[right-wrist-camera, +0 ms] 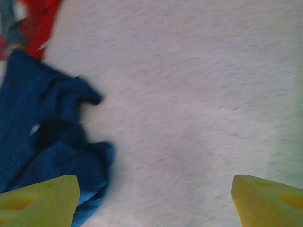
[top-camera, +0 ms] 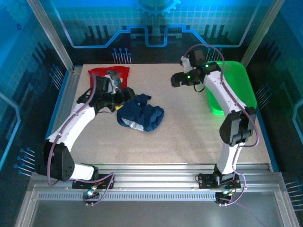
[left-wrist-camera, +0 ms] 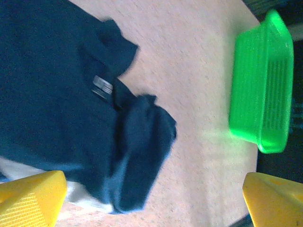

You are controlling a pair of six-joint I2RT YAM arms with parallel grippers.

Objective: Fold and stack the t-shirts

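Left wrist, navy t-shirt (left-wrist-camera: 47, 94), neck label (left-wrist-camera: 102, 87) unreadable

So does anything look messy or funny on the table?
Yes. The navy shirt lies crumpled in a heap near the middle of the table, a pale bit showing at its near edge. The red shirt behind it lies mostly flat. Nothing looks spilled or broken.
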